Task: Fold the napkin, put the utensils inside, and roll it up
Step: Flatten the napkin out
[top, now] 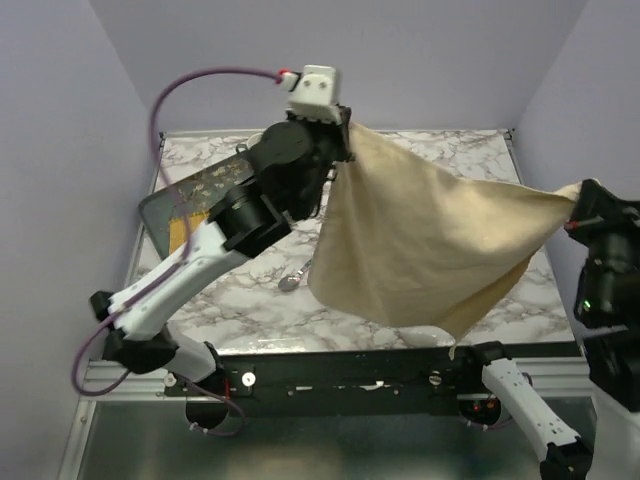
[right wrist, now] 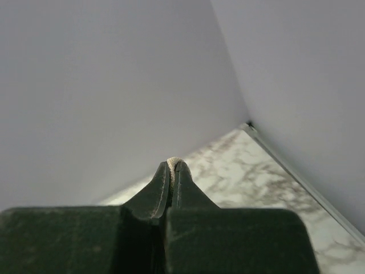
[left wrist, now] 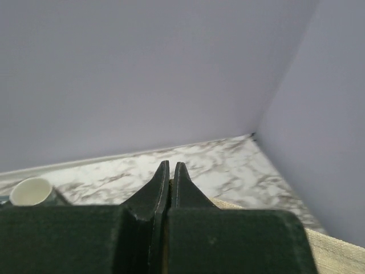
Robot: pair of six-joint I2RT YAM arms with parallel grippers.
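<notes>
The beige napkin (top: pixel 430 240) hangs spread in the air above the marble table, stretched between both arms. My left gripper (top: pixel 348 135) is shut on its upper left corner. In the left wrist view the jaws (left wrist: pixel 172 165) are pressed together, and a strip of the napkin (left wrist: pixel 336 251) shows at the lower right. My right gripper (top: pixel 578 200) is shut on the right corner, and a fold of napkin (right wrist: pixel 175 161) pokes out between its tips (right wrist: pixel 175 165). The spoon (top: pixel 291 282) lies on the table by the cloth's lower left edge, with only its metal bowl showing.
A dark floral tray (top: pixel 190 195) lies at the table's left side, partly under the left arm. A white cup (left wrist: pixel 31 191) shows in the left wrist view. Lilac walls close in the table at the back and on both sides.
</notes>
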